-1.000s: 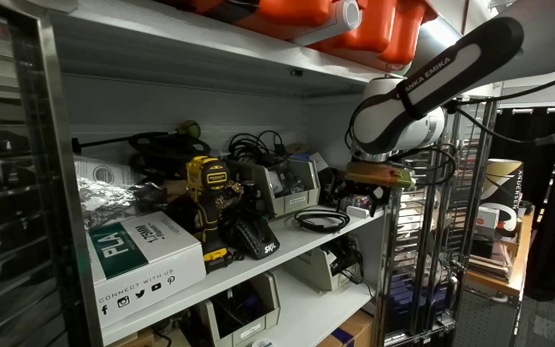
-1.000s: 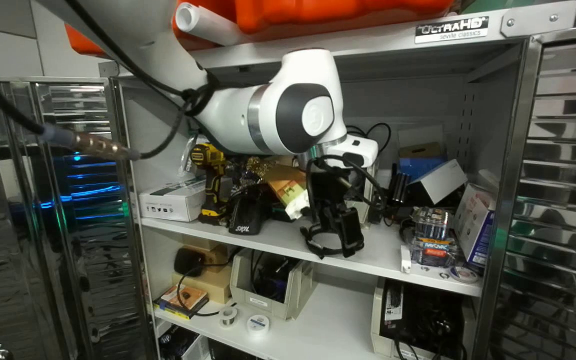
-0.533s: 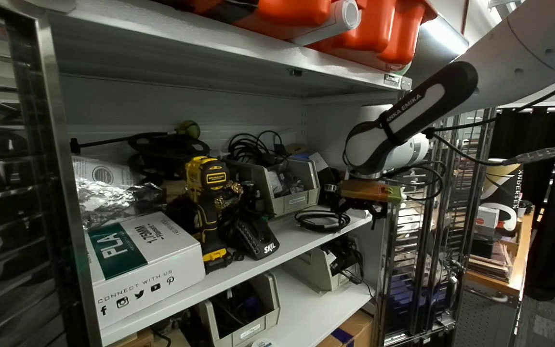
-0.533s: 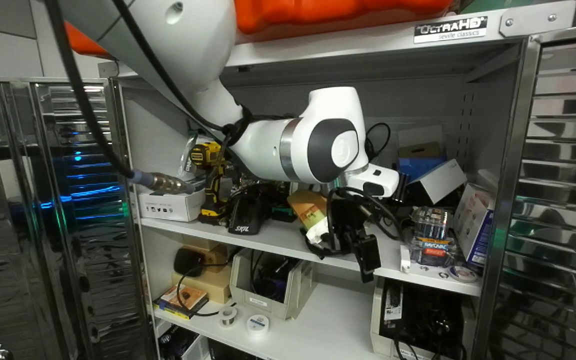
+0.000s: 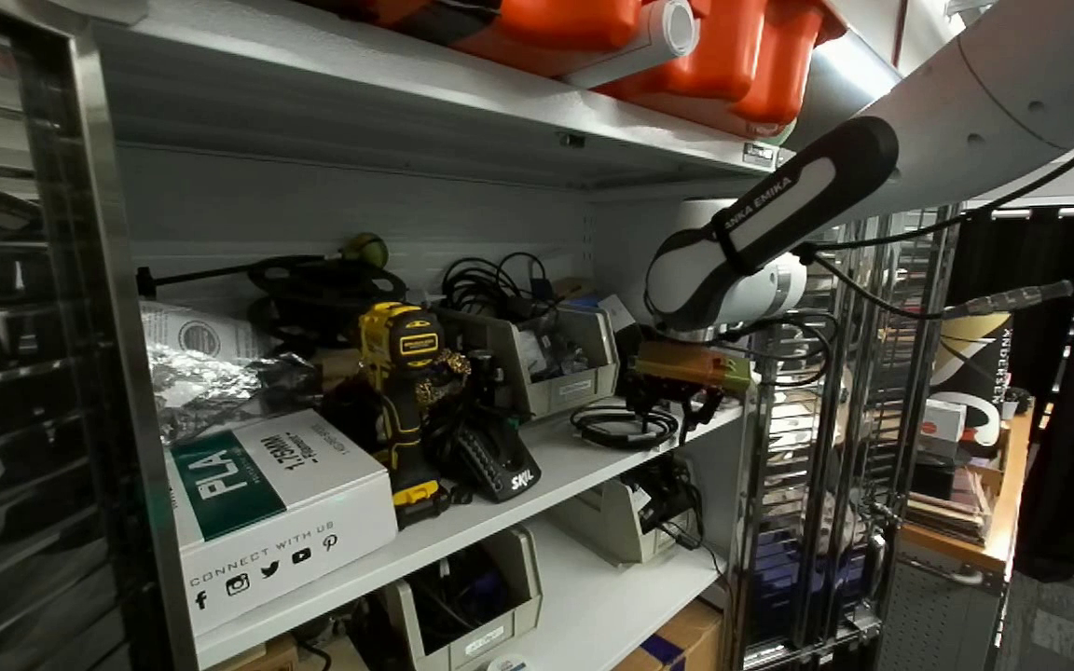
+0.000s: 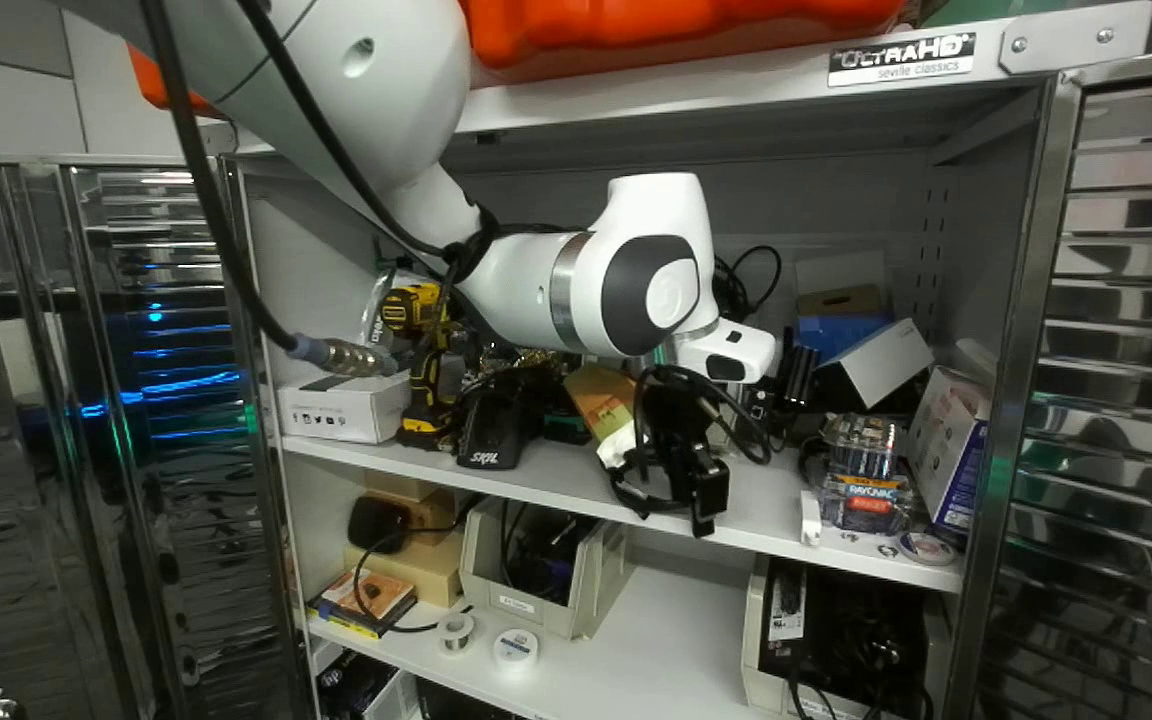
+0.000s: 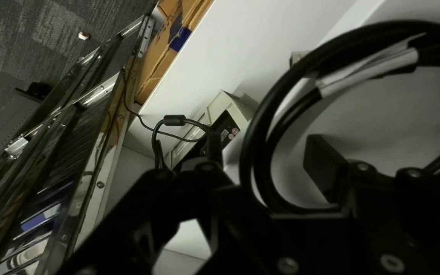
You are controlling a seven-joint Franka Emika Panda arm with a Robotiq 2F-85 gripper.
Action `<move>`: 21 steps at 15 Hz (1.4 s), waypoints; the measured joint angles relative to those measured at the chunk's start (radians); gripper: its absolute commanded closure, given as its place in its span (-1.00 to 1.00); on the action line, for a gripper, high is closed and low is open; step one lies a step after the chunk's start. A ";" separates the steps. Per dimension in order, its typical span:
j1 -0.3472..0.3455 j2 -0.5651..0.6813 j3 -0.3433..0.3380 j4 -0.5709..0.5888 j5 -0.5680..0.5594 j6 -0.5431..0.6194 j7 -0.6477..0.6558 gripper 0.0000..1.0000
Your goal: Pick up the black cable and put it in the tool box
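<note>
The black cable (image 5: 626, 442) is a thin coil lying on the white middle shelf near its front edge. It shows in both exterior views (image 6: 636, 503), partly covered by the arm. In the wrist view the cable (image 7: 247, 156) is large, with a white tag on it. My gripper (image 7: 268, 157) is open, its fingertips wide apart, with the coil's near side showing between them; whether they touch it I cannot tell. The gripper is over the coil's side in both exterior views (image 5: 663, 415) (image 6: 701, 490). Which container is the tool box I cannot tell.
A grey bin (image 5: 574, 391) stands behind the coil, with a bigger tangle of black cords (image 5: 481, 289) by it. A yellow drill (image 5: 402, 401), a charger (image 5: 500, 457) and a battery pack (image 6: 871, 500) share the shelf. Grey bins (image 5: 523, 606) stand on the shelf below. An upper shelf hangs overhead.
My gripper has come lower. Over the last half second it has moved left toward the coil in both exterior views. The coil has not visibly moved.
</note>
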 measured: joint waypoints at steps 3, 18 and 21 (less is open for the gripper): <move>0.006 -0.009 -0.002 -0.002 0.008 -0.023 0.001 0.76; 0.074 -0.380 0.029 -0.383 -0.247 -0.042 0.124 0.78; 0.055 -0.452 0.052 -0.409 -0.256 0.046 0.162 0.78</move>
